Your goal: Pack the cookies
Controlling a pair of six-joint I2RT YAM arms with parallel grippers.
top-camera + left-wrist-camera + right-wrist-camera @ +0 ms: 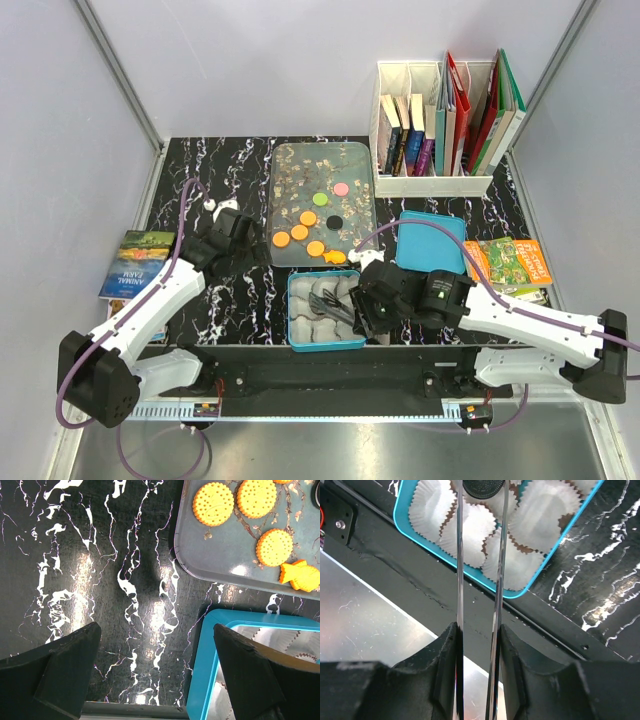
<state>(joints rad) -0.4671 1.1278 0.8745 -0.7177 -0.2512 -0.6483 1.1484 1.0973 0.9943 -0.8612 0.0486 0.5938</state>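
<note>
Right gripper (477, 630) clamped on a pair of thin metal tongs (460, 570), both blades squeezed between its fingers; tong tips pinched a black round cookie (482, 487) over the white crinkled paper cups (470, 527) inside the open blue rectangular tin (291, 315). Could not tell whether that cookie touched a cup. Left gripper (156, 627) hung with fingers wide apart and nothing between them, above the black white-veined marble table (100, 580), just left of the tin's corner. Other cookies lay on the grey metal tray (295, 165) behind the tin: orange round cookies (298, 232) grouped in its near-left part, an orange fish-shaped cookie (300, 576) at its near edge, a green cookie (321, 198), a pink cookie (341, 188) and a second black cookie (335, 221) further in. A blue lid (440, 250) lay right of the tray, near a white organiser of upright books (440, 120)
</note>
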